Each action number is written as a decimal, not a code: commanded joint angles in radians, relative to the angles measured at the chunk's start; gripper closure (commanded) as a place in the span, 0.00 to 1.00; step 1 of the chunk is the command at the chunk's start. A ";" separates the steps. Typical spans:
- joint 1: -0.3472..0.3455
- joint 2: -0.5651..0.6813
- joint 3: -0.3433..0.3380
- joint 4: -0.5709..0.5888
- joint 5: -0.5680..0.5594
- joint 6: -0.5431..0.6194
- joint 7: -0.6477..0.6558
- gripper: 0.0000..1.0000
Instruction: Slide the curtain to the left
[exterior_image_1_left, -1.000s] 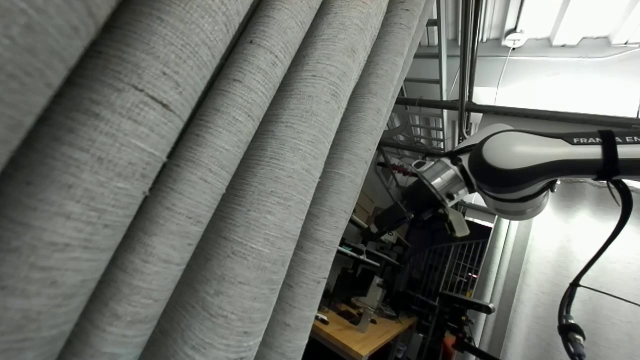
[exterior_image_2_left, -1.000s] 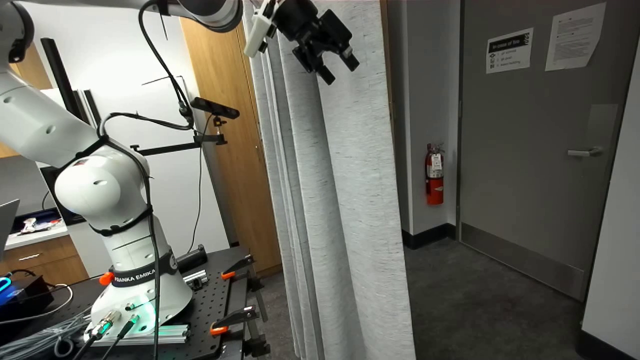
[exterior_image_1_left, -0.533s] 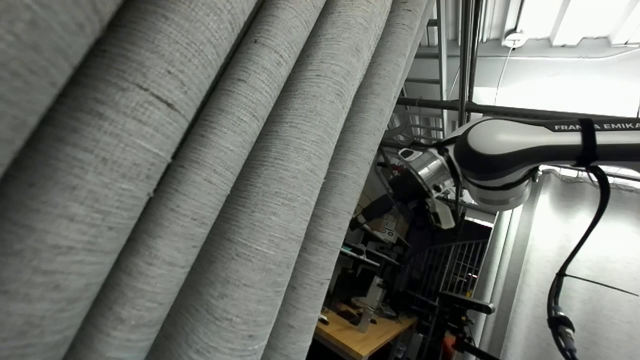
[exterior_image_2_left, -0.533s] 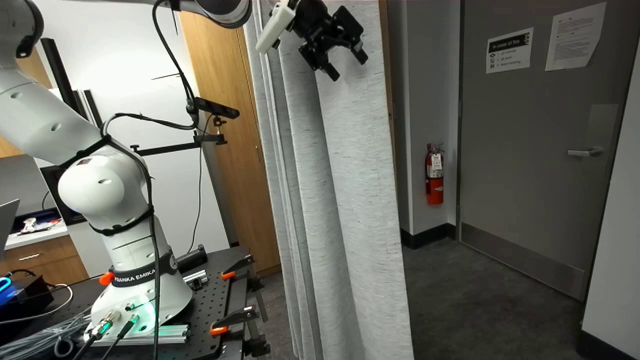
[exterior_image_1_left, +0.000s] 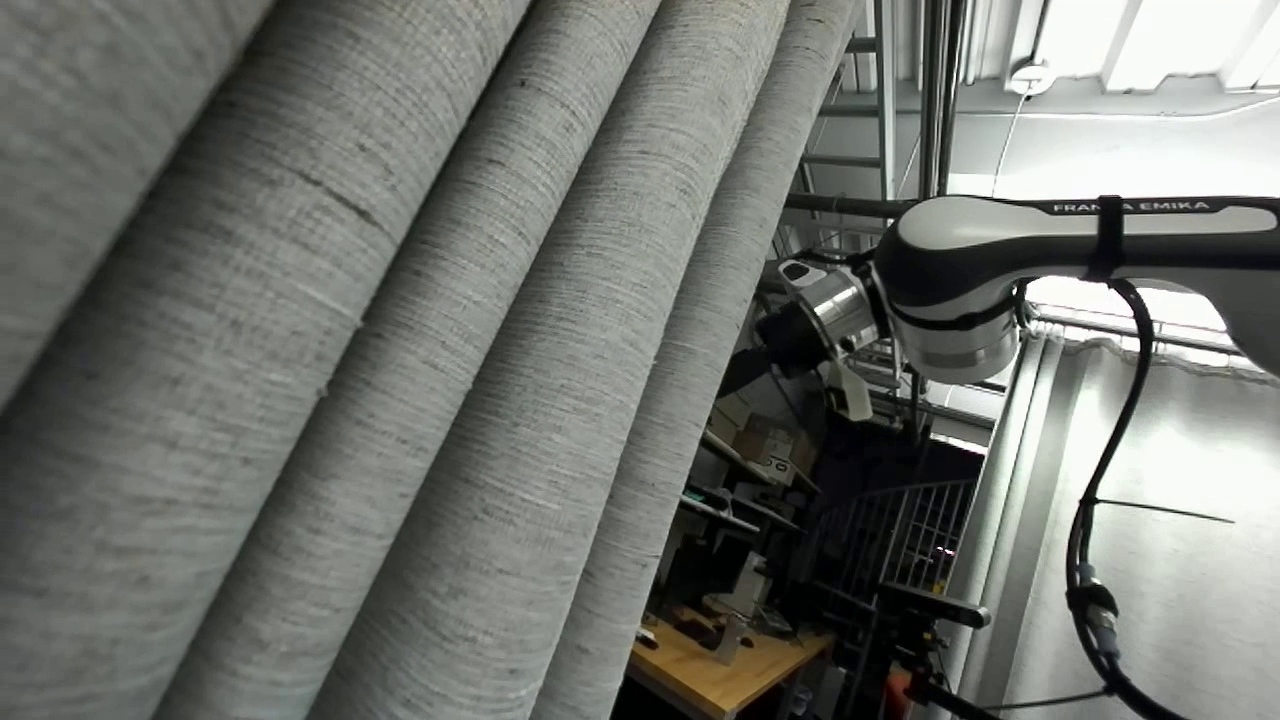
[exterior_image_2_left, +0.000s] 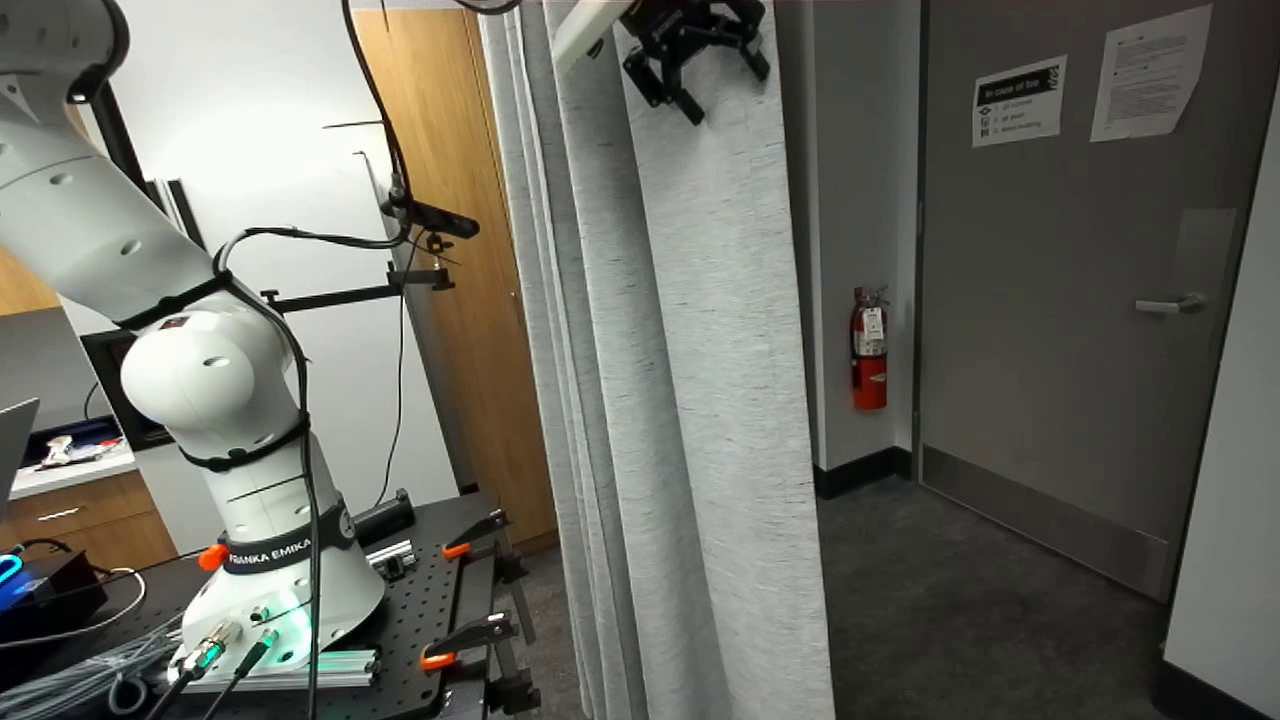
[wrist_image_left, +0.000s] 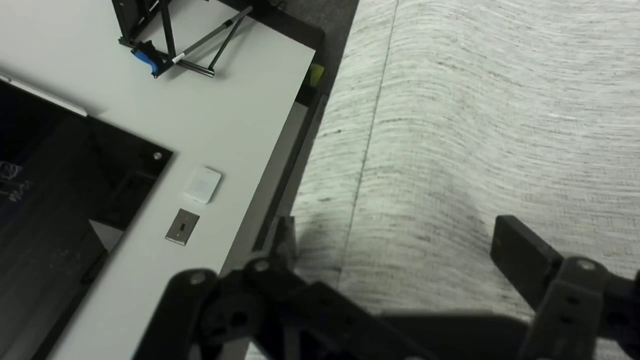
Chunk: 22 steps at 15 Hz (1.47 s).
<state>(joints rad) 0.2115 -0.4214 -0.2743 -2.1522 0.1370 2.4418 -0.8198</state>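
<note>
grey heathered curtain (wrist_image_left: 450, 150): directly ahead of the gripper (wrist_image_left: 400, 245), spanning its gap, contact unclear | fingers (wrist_image_left: 522, 257) spread wide, nothing pinched | step, by guess: taking the free edge (wrist_image_left: 334, 135) | to do well: get one finger surely behind that edge, close on the seam (wrist_image_left: 370, 130), then draw left slowly, height steady

A red fire extinguisher (exterior_image_2_left: 869, 378) hangs near a grey door (exterior_image_2_left: 1060, 380) (bearing two papers (exterior_image_2_left: 1152, 80)).

Curtain (exterior_image_1_left: 410, 380): rough woven cloth; fingers (wrist_image_left: 524, 257): smooth, matt.
</note>
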 joint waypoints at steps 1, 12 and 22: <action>0.017 0.046 -0.019 0.059 0.088 -0.003 -0.150 0.00; -0.002 0.070 0.027 0.067 0.181 -0.010 -0.407 0.38; -0.045 0.069 0.105 0.078 0.142 0.024 -0.242 1.00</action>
<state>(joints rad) 0.2025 -0.3636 -0.2268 -2.1035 0.2823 2.4419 -1.1500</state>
